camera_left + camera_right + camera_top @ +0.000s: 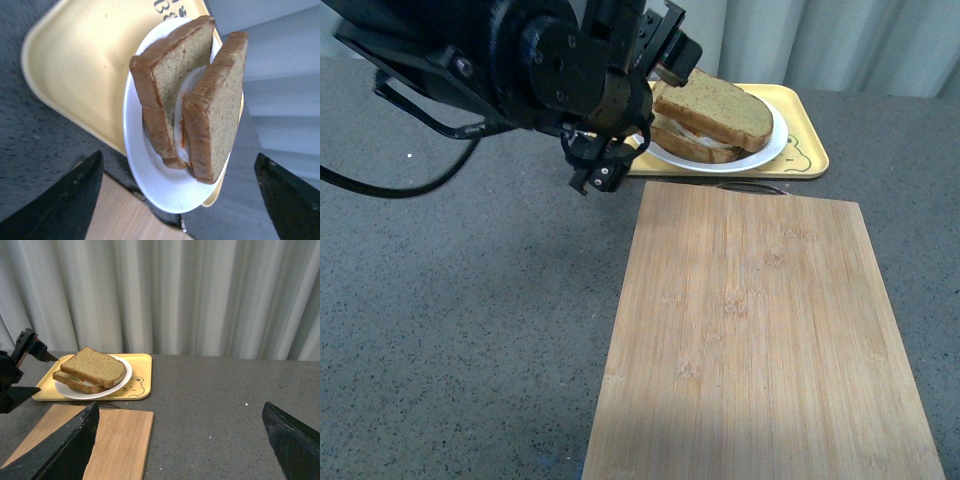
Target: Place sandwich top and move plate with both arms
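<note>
**Loose top slice, one arm far from the plate**

The sandwich top (720,110) already lies on the sandwich, which sits on the white plate (775,142) in the yellow tray (812,160) at the far side of the desk (470,300). It is not square on the slice below. It sits shifted to one side, with egg white showing in the gap, so I judge that a tilt or jolt could slide it off.

The left arm (550,70) hangs by the plate's near-left rim with its jaws spread and empty. The right arm's jaws are also spread and empty, well apart from the plate.

The main risk is an uneven carry. If the left jaws pinch and lift before the right side has a hold, the plate tips and the sandwich slides. A jaw closing too high could nudge the bread instead of the rim. The tray's raised edge could catch the plate on its way toward the wooden board (760,340).
</note>
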Robot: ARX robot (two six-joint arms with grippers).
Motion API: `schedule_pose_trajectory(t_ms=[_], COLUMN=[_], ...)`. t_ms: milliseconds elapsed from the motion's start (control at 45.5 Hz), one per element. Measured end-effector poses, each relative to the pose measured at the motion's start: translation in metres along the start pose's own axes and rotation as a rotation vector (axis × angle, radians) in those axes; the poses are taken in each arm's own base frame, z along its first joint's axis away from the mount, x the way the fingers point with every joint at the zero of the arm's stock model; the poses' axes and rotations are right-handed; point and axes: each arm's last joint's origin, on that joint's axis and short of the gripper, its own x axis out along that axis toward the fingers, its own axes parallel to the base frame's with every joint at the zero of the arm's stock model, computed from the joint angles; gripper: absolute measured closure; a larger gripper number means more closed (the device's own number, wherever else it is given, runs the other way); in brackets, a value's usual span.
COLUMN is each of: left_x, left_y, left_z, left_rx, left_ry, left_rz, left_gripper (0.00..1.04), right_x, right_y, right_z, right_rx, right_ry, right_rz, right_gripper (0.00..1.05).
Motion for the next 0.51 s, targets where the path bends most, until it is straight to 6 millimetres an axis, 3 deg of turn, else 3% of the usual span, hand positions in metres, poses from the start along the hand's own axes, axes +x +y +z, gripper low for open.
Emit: schedule_pose_trajectory(t_ms=[44, 132, 220, 373, 505], left_x=[-0.013, -0.039, -0.068, -0.120, -0.153], left_y=[-0.001, 0.015, 0.035, 0.059, 0.077], left_z=[-0.001, 0.001, 0.007, 0.032, 0.045], left_rx=[0.092, 0.405, 0.637, 0.840, 0.903], left_ry=[-0.017, -0.329, -0.461, -0.612, -0.636], left_rz=[0.036, -0.038, -0.079, -0.082, -0.054], left_gripper=[0.07, 0.21, 0.34, 0.55, 0.73], right_x=[0.000, 0.000, 0.000, 0.000, 0.000], right_y=[0.000, 0.000, 0.000, 0.000, 0.000], right_z=[0.000, 0.000, 0.000, 0.000, 0.000], right_rx=[0.000, 0.000, 0.000, 0.000, 0.000], right_ry=[0.000, 0.000, 0.000, 0.000, 0.000], right_rz=[0.000, 0.000, 0.000, -0.001, 0.000], right_gripper=[0.09, 0.09, 0.09, 0.09, 0.09])
